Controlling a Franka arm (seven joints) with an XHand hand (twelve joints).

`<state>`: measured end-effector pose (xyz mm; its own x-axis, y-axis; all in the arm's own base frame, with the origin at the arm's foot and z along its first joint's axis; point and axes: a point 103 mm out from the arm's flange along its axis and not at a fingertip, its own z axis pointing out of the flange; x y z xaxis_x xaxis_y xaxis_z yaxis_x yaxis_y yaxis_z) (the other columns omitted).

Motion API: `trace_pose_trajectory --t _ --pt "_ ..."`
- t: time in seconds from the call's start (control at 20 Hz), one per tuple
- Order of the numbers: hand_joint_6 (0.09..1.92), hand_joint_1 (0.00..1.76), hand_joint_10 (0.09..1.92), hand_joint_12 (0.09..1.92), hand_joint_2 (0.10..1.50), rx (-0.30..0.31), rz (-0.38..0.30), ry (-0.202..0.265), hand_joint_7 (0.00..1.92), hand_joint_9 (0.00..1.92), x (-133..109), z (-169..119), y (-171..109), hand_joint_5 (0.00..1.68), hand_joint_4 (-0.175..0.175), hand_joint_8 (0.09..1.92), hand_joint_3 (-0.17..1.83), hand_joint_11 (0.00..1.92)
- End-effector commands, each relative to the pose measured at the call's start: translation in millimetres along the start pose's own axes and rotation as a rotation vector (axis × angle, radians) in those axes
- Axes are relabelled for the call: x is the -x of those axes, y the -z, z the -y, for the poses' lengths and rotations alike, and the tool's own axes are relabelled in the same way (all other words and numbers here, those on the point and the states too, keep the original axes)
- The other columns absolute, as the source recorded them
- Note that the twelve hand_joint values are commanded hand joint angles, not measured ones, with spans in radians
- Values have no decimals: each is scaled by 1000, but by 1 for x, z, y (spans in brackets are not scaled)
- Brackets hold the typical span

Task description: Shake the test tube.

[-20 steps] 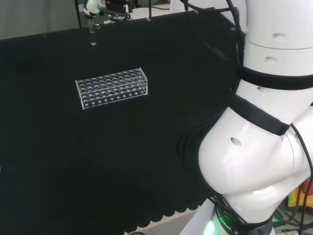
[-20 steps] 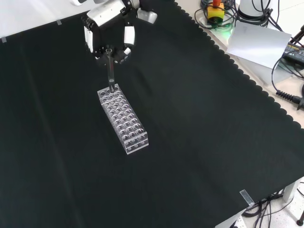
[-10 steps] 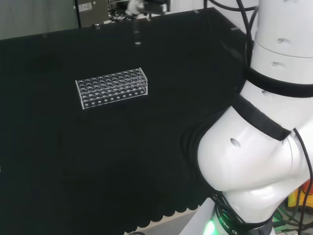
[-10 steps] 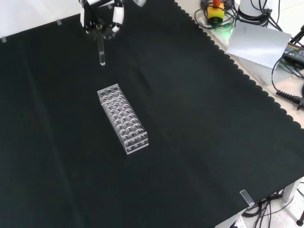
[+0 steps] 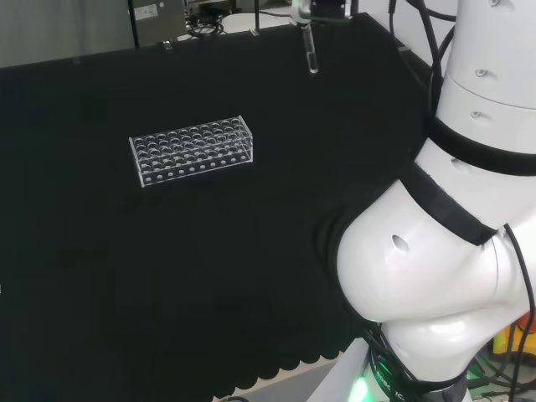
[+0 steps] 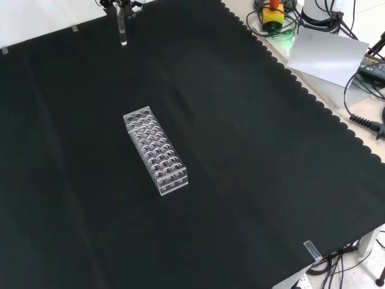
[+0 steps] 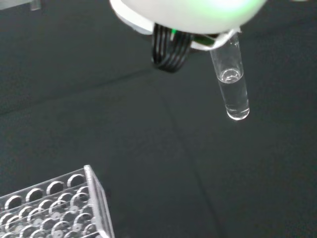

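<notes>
A clear test tube (image 5: 311, 52) hangs upright from my hand (image 5: 322, 7) at the top of the head view, well right of the rack and high above the cloth. In the front view the test tube (image 6: 123, 30) hangs below the hand (image 6: 119, 3) at the top edge, far beyond the rack. The wrist view shows the test tube (image 7: 231, 82) held under the blurred white hand (image 7: 188, 15), with a little clear liquid in its lower part. The clear plastic rack (image 5: 191, 149) (image 6: 156, 150) (image 7: 49, 208) stands on the black cloth with several holes.
The arm's white links (image 5: 435, 251) stand at the right of the head view. Off the cloth's scalloped edge in the front view lie a grey sheet (image 6: 328, 54), cables and a yellow box with a red button (image 6: 274, 15).
The hand has carried the test tube away from above the rack: to the right in the head view, and up toward the top edge in the front view.
</notes>
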<state>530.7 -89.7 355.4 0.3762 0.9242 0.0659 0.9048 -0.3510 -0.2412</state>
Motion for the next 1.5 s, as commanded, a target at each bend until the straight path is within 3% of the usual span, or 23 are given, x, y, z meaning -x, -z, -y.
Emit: trace_pose_trajectory --t 0.05,0.65,0.9,1.05,1.2,1.35,1.5 --pt "731 1318 674 1048 592 -16 -17 53 1301 1490 -25 2 -5 1246 -175 740 785 1081" --pt "731 1318 666 1047 592 -94 -91 352 1301 1494 -194 27 -31 1246 -175 739 784 1083" --pt "731 1318 663 1047 592 -113 -114 459 1301 1496 -245 48 -35 1246 -175 739 784 1083" --pt "731 1318 662 1046 592 -116 -123 477 1301 1496 -253 52 -35 1246 -175 739 784 1083" --pt "731 1318 660 1045 592 -113 -114 459 1301 1497 -243 49 -35 1246 -175 739 784 1082" --pt "731 1318 659 1045 592 -104 -95 407 1301 1497 -218 41 -35 1246 -175 739 784 1082" --pt "731 1318 658 1044 592 -89 -63 317 1301 1498 -176 27 -34 1246 -175 739 784 1082"
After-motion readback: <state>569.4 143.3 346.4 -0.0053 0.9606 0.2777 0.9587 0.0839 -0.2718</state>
